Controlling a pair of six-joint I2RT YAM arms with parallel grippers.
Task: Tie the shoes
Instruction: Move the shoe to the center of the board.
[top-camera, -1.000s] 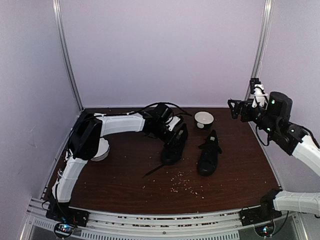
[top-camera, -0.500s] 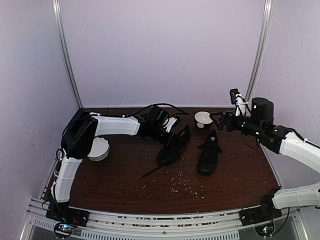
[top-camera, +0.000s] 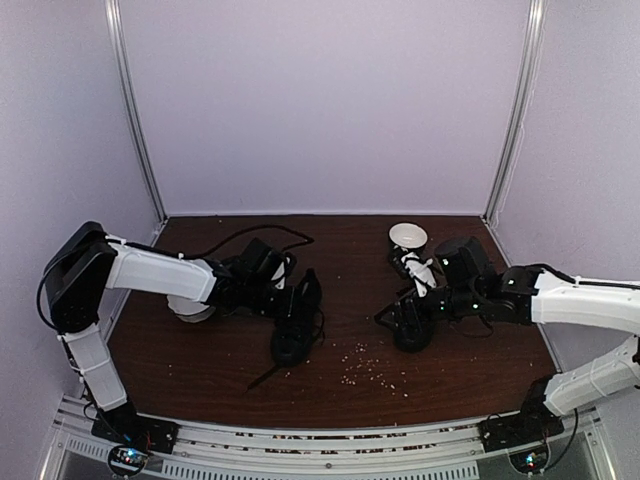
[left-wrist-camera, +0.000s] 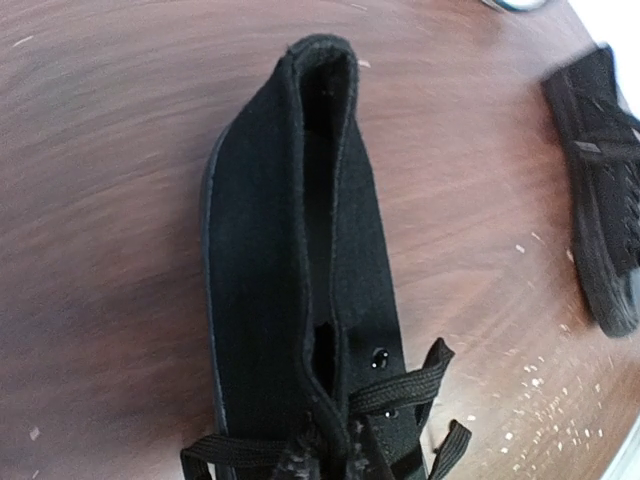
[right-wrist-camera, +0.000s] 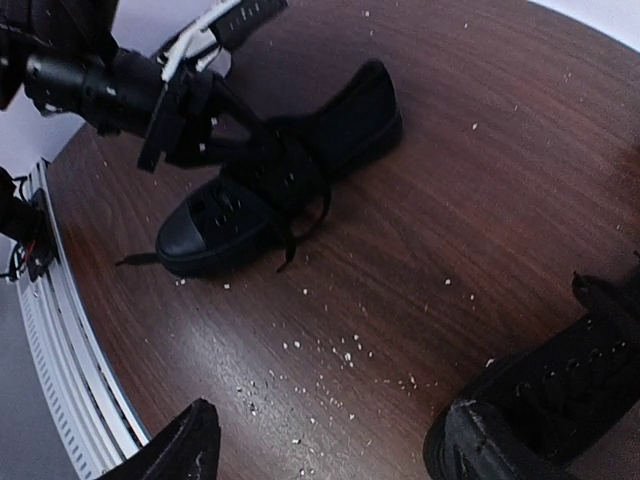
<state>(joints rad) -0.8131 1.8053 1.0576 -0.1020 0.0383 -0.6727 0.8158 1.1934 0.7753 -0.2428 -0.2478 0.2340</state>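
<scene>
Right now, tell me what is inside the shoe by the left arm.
The shoe has a narrow opening, its sides pressed close; only dark black lining shows, no object. Toward the toe, the laces and upper cover the inside, so that part is hidden.

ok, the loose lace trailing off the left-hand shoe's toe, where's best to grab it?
Probably near the free end of the lace, where it lies straight on the table, clear of the shoe. Come straight down from above, closing across its line, since it is thin and flat.
</scene>
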